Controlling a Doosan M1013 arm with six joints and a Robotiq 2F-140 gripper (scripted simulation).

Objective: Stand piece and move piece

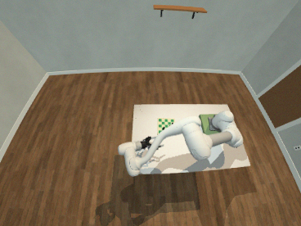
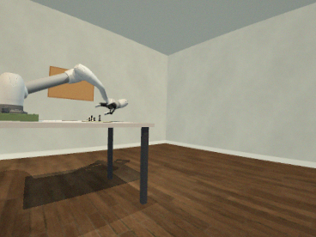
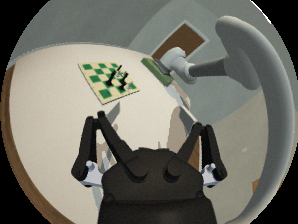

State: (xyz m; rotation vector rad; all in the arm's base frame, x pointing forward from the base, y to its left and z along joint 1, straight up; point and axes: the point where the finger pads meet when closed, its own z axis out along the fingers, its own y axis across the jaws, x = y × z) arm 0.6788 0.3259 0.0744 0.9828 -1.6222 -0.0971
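Observation:
The green-and-white chessboard [image 1: 163,121] [image 3: 93,87] lies near the middle of the white table [image 1: 143,115] [image 2: 64,124]. A few small dark pieces [image 3: 121,79] [image 2: 100,117] are on it; they are too small to tell which one lies down or which squares they hold. My gripper [image 1: 146,142] [image 2: 106,107] [image 3: 150,108] is open and empty. It hangs above the table's front part, close to the board and tilted toward it. The arm's forearm crosses over the board's near right corner in the top view.
The arm's green base plate [image 1: 204,120] [image 2: 17,116] [image 3: 152,66] sits at the table's right side. The table's front edge is close below the wrist. A wooden shelf [image 1: 180,8] and a cork board [image 2: 70,89] hang on the walls.

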